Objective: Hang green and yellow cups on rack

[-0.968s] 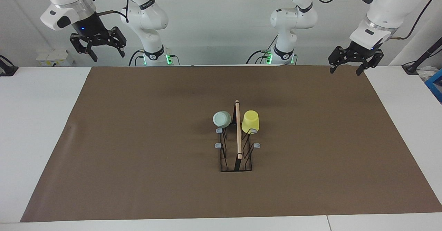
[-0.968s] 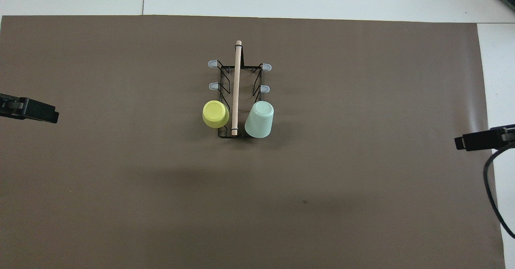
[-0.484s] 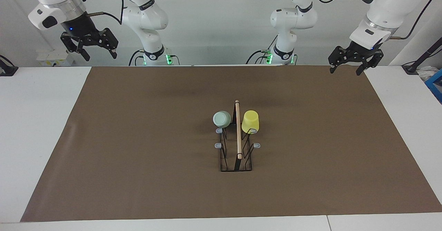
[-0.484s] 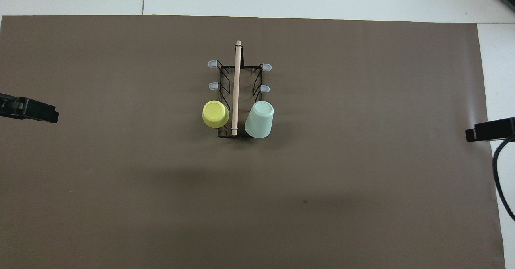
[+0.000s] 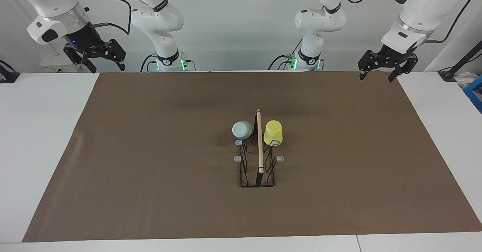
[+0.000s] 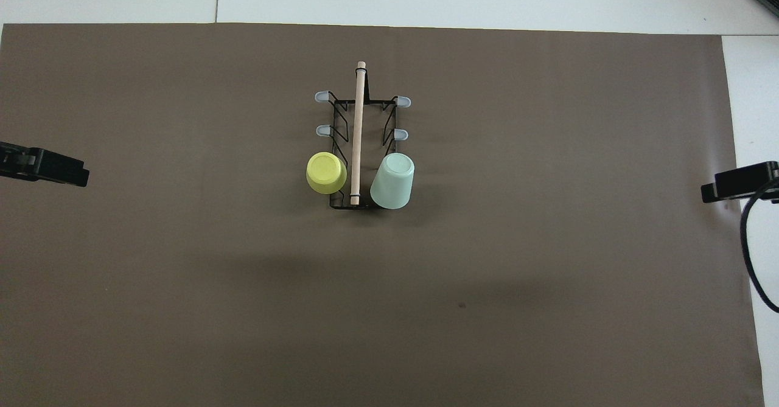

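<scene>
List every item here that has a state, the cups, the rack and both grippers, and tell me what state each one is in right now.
green cup: hung mouth down on the rack's prong nearest the robots, right arm's side.
yellow cup: hung mouth down on the matching prong, left arm's side.
rack: upright on the brown mat, four prongs free.
left gripper: open, empty, raised over the mat's corner.
right gripper: open, empty, raised at its end of the table.

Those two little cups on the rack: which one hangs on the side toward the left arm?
The yellow cup. It hangs on the rack on the left arm's side of the wooden rod; the green cup hangs on the right arm's side.
</scene>
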Controlling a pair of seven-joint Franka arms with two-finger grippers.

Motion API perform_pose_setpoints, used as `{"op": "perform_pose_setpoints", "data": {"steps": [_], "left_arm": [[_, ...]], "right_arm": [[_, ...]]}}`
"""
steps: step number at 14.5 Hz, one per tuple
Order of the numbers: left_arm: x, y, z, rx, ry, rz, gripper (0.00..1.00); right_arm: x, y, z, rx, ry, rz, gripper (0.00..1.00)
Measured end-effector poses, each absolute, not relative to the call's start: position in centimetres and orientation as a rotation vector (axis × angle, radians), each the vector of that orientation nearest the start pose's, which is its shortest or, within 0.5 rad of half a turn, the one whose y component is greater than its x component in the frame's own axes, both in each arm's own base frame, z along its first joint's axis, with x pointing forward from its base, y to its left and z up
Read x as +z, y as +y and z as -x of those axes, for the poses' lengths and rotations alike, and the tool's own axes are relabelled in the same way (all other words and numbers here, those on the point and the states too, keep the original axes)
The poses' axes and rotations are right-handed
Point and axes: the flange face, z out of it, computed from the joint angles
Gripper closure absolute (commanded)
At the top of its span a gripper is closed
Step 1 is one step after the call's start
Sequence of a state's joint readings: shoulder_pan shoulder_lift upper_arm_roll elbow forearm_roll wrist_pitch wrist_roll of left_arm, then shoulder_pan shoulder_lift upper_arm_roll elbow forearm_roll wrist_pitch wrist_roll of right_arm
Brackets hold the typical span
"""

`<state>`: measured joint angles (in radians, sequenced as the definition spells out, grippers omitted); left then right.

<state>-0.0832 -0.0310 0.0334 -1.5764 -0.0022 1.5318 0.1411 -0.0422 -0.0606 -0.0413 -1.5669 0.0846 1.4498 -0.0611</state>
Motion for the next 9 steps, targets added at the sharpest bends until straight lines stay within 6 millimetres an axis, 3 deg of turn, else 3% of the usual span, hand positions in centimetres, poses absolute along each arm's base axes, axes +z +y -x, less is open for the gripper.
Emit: {"op": "perform_pose_setpoints", "data": {"steps": [9], "left_arm": [[63.55,-2.69,-54.03,0.021,0.300,3.131,0.00]], "right_arm": [[64.50,-2.31,-52.77,0.073,0.010,3.052,0.00]]}}
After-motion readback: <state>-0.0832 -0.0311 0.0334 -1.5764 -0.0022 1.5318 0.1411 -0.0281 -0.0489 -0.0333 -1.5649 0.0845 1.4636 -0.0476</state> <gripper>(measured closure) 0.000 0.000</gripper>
